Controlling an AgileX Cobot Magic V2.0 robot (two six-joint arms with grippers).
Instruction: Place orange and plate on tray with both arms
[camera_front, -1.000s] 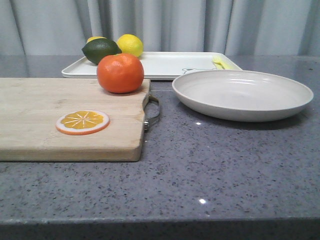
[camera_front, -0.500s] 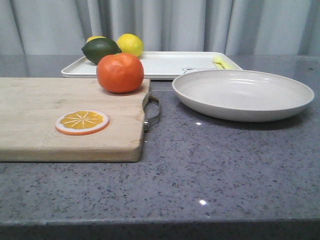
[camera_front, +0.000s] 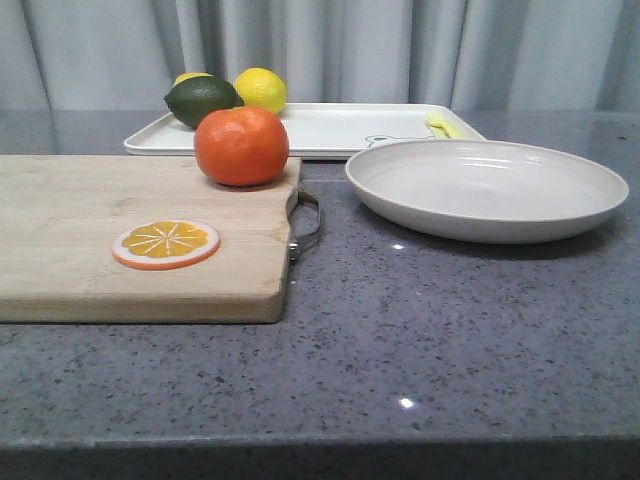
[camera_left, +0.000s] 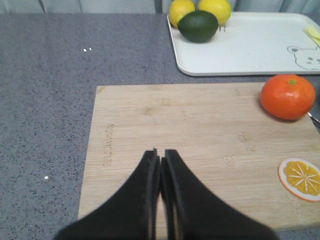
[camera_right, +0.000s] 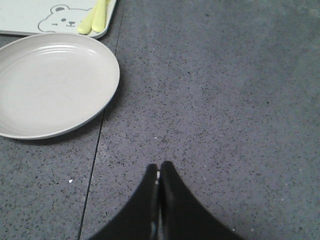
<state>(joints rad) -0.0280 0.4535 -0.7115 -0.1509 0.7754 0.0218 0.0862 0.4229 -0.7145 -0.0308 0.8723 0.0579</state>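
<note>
Faint mark on the board, a bear on the tray, no legible words

The wooden cutting board (camera_left: 200, 145) carries a short line of lettering burned into its surface near one short edge, seen in the left wrist view; the characters are too faint and small to read. The tray (camera_right: 30, 20) bears a line drawing of a winking bear's face near one corner, shown in both wrist views, with no words beside it. Nothing else in view, neither the plate (camera_right: 50, 85) nor the fruit, shows any text, number, label or brand.
</note>
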